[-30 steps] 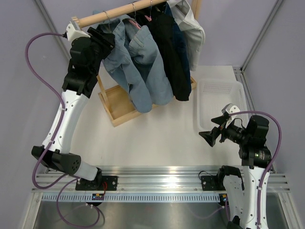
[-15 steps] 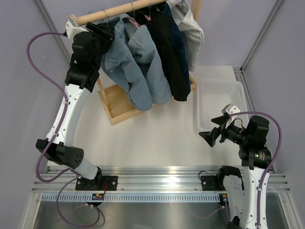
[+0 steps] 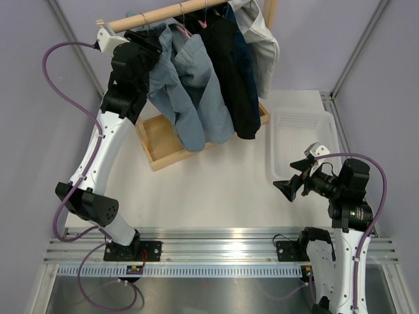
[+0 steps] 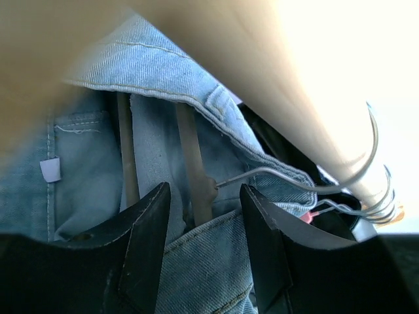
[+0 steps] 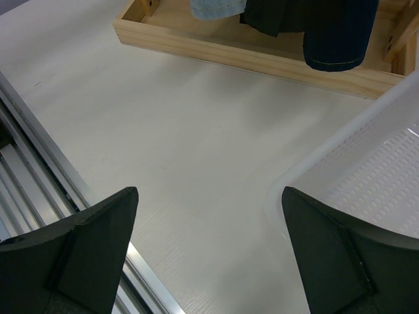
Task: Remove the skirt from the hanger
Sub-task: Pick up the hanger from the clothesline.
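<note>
The light-blue denim skirt (image 3: 165, 77) hangs at the left end of the wooden rod (image 3: 163, 16). Up at its top edge, just under the rod, is my left gripper (image 3: 145, 47). In the left wrist view the skirt's waistband (image 4: 203, 261) fills the gap between the half-closed fingers (image 4: 147, 242) of my left gripper (image 4: 204, 196). Just beyond them are the hanger's brown bar (image 4: 193, 170) and its wire hook (image 4: 294, 173). My right gripper (image 3: 288, 190) hovers open and empty well above the table at the right, seen wide apart (image 5: 209, 193) from its own wrist.
More denim, black and white garments (image 3: 229, 72) hang to the right on other hangers. The rack's wooden base tray (image 3: 160, 140) lies beneath. A white perforated basket (image 3: 301, 131) sits at the right, its rim (image 5: 327, 157) just ahead of the right gripper.
The left arm has moved slightly toward the rod, and the skirt's top has stayed about where it was. The right arm has not moved.
</note>
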Controlling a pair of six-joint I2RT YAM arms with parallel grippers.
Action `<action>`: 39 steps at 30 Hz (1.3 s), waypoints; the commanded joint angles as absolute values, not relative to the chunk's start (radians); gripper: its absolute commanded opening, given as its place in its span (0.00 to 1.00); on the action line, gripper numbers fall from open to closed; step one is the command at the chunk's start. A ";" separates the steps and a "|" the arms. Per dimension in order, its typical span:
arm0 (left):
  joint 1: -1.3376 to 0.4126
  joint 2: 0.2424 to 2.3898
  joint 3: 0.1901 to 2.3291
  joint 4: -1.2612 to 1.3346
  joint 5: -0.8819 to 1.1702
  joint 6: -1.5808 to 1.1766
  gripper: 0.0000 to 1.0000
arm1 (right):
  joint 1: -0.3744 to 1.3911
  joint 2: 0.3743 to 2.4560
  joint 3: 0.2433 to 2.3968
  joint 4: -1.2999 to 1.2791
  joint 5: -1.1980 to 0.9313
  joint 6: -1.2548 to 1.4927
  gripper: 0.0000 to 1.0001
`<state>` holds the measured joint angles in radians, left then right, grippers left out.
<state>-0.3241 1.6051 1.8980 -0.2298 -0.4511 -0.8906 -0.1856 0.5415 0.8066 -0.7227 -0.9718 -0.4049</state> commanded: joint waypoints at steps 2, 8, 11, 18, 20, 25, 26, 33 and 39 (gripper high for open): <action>-0.377 1.640 1.924 -0.129 -0.571 -0.735 0.50 | -0.184 0.534 0.811 -0.707 -0.997 -0.419 0.99; -0.413 1.644 1.853 -0.012 -0.673 -0.600 0.49 | -0.184 0.531 0.811 -0.710 -0.999 -0.419 1.00; -0.417 1.651 1.832 0.049 -0.706 -0.537 0.48 | -0.184 0.531 0.813 -0.712 -1.000 -0.419 1.00; -0.417 1.680 1.839 0.130 -0.703 -0.425 0.23 | -0.184 0.535 0.813 -0.712 -1.002 -0.419 0.99; -0.417 1.686 1.842 0.135 -0.683 -0.423 0.13 | -0.184 0.535 0.813 -0.712 -1.000 -0.420 0.99; -0.417 1.678 1.848 0.160 -0.598 -0.420 0.00 | -0.184 0.534 0.815 -0.715 -0.996 -0.422 0.99; -0.417 1.677 1.861 0.163 -0.585 -0.414 0.00 | -0.184 0.534 0.815 -0.716 -0.994 -0.420 0.99; -0.417 1.603 1.872 0.196 -0.465 -0.315 0.00 | -0.184 0.532 0.816 -0.719 -0.996 -0.425 0.99; -0.417 1.507 1.770 0.227 -0.423 -0.265 0.00 | -0.184 0.534 0.816 -0.718 -0.997 -0.423 0.99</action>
